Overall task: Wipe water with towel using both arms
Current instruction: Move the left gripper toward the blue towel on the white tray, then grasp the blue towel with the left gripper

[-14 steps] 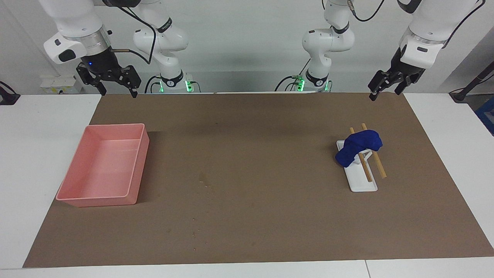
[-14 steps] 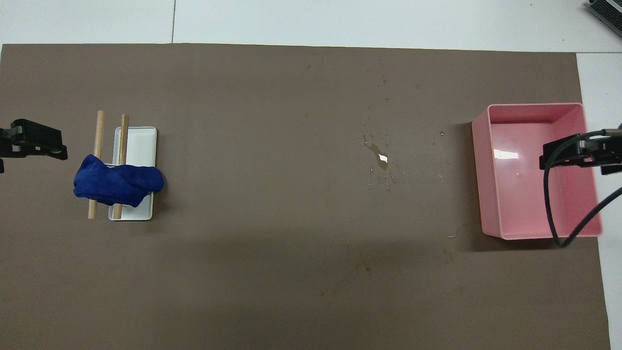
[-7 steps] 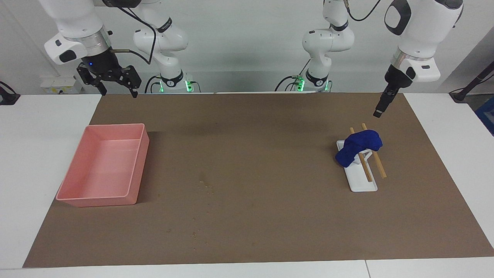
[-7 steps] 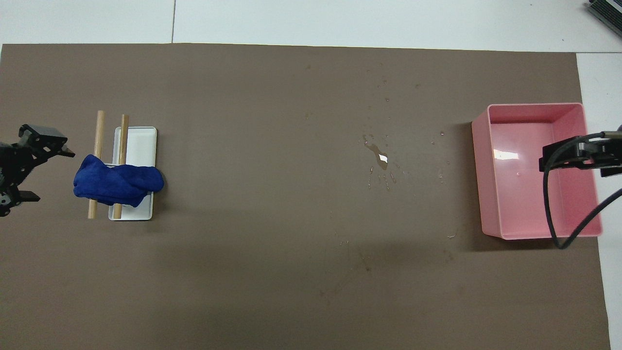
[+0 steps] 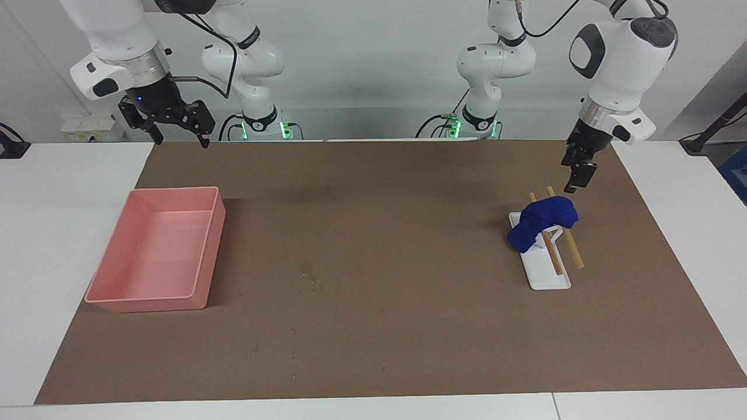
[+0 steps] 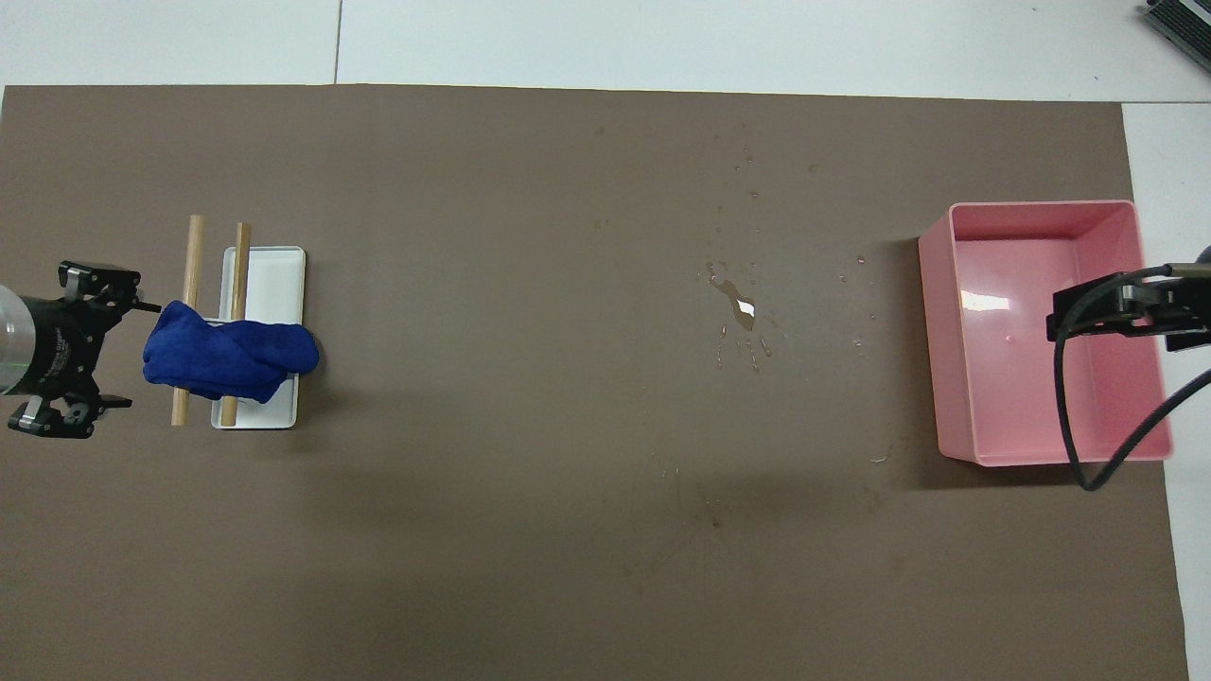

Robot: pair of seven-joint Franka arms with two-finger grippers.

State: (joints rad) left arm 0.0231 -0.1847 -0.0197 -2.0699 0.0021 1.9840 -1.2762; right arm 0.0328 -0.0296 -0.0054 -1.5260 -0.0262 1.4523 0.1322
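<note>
One gripper moved: left gripper (image 5: 575, 178) has swung down, fingers spread, now just above towel (image 5: 543, 221). Towel untouched, draped over rack (image 5: 548, 274). Right gripper (image 5: 175, 125) waits open, well apart from rack. Water (image 6: 743, 312) unwiped; grasp likely next.

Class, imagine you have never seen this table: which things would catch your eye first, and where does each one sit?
The deep blue towel draped over the wooden sticks of a white rack stands out at the left arm's end of the table, with the left gripper hanging just above it. The big pink tray sits at the right arm's end, with the right gripper raised nearby. Between them, small water splashes glint on the brown mat.
</note>
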